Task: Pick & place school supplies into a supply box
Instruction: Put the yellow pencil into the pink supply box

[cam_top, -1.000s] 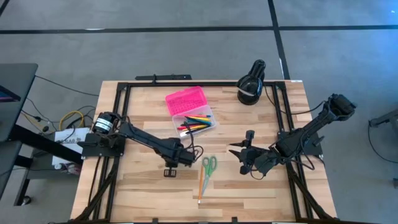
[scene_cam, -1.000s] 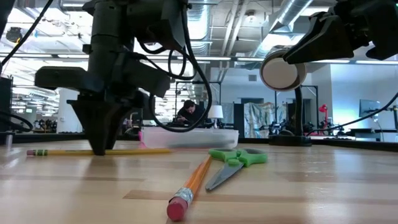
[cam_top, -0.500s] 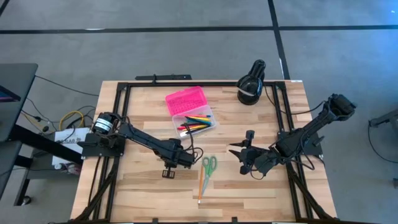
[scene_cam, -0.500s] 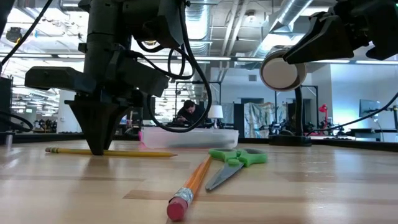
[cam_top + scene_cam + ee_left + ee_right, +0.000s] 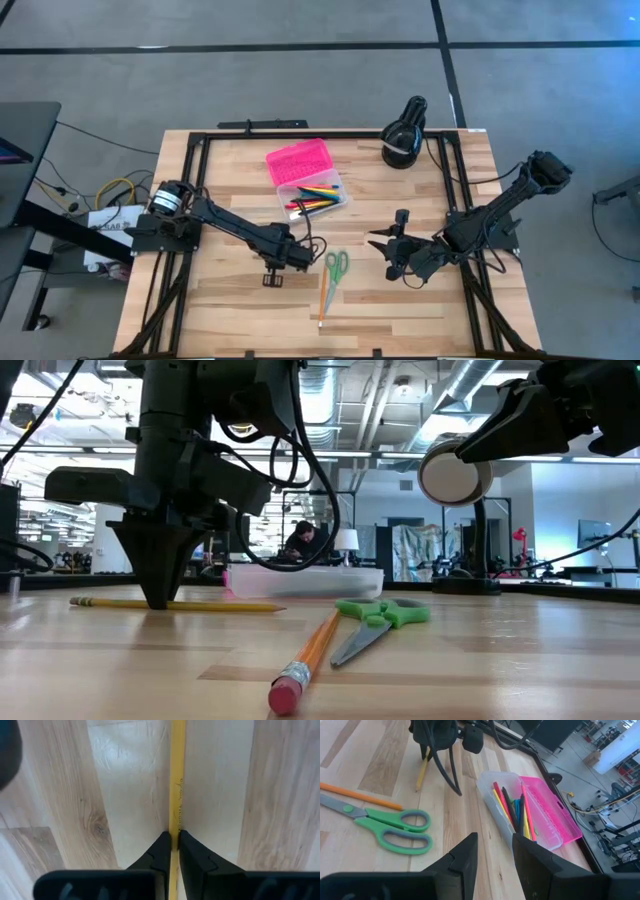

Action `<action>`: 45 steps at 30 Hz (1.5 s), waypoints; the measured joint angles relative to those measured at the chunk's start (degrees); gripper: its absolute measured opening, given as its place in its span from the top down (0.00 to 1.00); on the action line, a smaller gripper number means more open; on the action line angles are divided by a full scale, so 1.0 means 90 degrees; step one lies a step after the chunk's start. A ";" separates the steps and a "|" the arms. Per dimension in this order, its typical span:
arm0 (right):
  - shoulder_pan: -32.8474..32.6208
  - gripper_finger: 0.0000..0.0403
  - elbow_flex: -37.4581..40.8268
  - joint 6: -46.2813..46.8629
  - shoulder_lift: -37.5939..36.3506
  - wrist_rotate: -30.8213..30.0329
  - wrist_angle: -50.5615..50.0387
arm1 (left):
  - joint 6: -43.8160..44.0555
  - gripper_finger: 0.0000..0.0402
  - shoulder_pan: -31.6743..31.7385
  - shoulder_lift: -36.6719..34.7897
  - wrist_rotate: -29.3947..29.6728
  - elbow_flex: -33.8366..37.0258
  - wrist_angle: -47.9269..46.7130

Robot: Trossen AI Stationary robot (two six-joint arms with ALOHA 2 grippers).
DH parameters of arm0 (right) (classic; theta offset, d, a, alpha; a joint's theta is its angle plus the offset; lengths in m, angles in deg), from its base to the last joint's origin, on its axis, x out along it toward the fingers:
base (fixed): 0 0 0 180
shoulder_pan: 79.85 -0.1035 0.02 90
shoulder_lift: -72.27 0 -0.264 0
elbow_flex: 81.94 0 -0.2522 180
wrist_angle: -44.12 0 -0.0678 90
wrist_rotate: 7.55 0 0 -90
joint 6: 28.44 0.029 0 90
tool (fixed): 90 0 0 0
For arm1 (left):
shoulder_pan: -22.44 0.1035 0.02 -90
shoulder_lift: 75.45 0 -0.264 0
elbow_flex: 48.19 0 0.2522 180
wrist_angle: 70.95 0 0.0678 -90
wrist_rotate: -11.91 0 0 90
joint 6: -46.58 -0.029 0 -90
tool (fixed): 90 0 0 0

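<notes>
On the wooden tabletop the left tool pinches a yellow pencil lying left of the green scissors. The right tool hovers released, right of them. The supply box sits farther back, pens inside.

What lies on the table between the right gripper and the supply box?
Only bare tabletop lies between the right gripper and the supply box, as the right wrist view shows.
</notes>
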 joint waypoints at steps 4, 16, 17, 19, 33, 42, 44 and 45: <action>0.0000 0.71 0.0000 0.0000 0.0000 0.0000 0.0000 | -0.0004 0.96 0.0005 0.0029 0.0008 -0.0158 -0.0122; 0.0000 0.71 0.0000 -0.0002 0.0000 0.0000 -0.0026 | 0.0156 0.97 0.0010 0.0076 0.0047 -0.0573 -0.0019; 0.0000 0.71 0.0000 -0.0002 0.0000 0.0000 -0.0027 | 0.0172 0.97 0.0010 0.0076 0.0053 -0.0591 -0.0010; -0.0001 0.71 0.0000 -0.0002 0.0000 0.0000 -0.0027 | 0.0168 0.97 0.0012 0.0076 0.0051 -0.0608 -0.0030; -0.0001 0.71 0.0000 -0.0003 0.0000 0.0000 -0.0032 | 0.0073 0.97 0.0031 0.0060 0.0497 -0.1601 -0.0962; -0.0001 0.71 0.0000 -0.0004 0.0000 0.0000 -0.0032 | -0.0027 0.97 0.0516 0.0042 0.1930 -0.2797 -0.1811; 0.0000 0.71 0.0000 -0.0003 0.0000 0.0000 -0.0032 | -0.0255 0.97 0.0729 0.0040 0.2094 -0.2919 -0.1787; 0.0000 0.71 0.0000 -0.0002 0.0000 0.0000 -0.0034 | -0.0366 0.97 0.0852 0.0040 0.2126 -0.2953 -0.1781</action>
